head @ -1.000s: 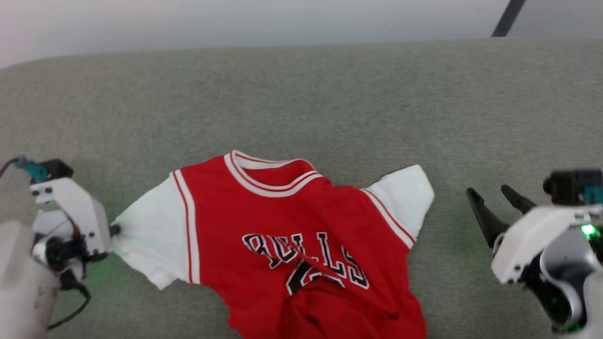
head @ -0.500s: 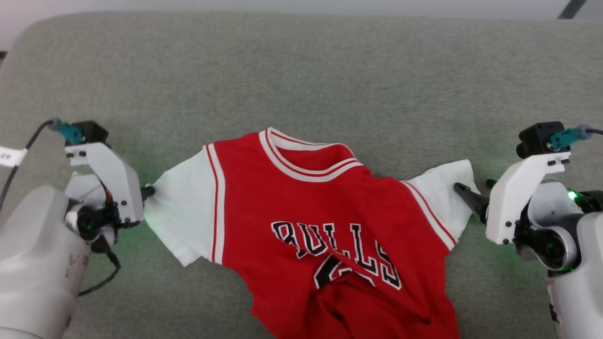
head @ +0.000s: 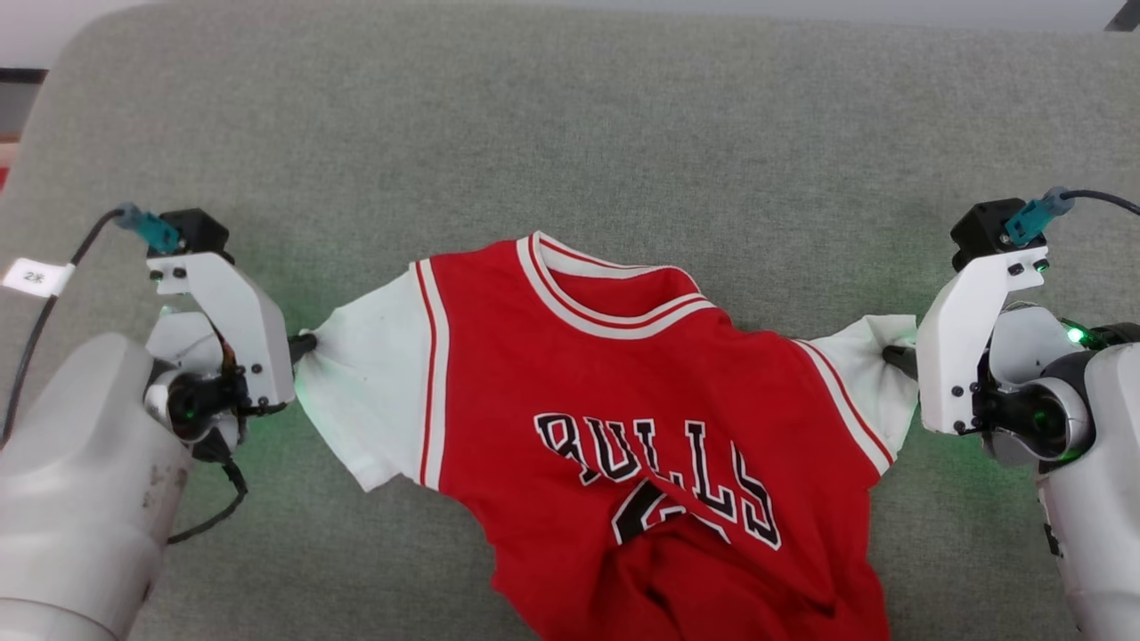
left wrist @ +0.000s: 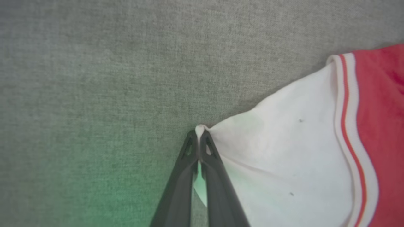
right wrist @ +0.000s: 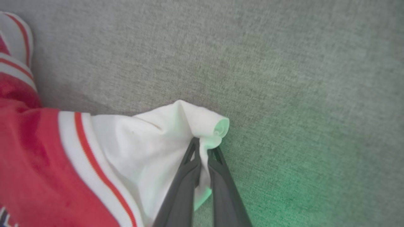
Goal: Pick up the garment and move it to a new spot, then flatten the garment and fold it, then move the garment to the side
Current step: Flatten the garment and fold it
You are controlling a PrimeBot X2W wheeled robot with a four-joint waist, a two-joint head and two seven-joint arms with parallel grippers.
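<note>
Grey woven cushion is bearing the soft red shirt; left gripper and right gripper are each pinching a bunched white sleeve tip.

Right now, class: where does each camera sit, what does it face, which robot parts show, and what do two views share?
Head view: from the head, down onto the red Bulls jersey on grey upholstery; left forearm and right forearm show.
Left wrist view: along the left jaws, shut on one white sleeve.
Right wrist view: along the right jaws, shut on the other sleeve.
Shared: both wrist views show red-striped seams and upholstery.
</note>
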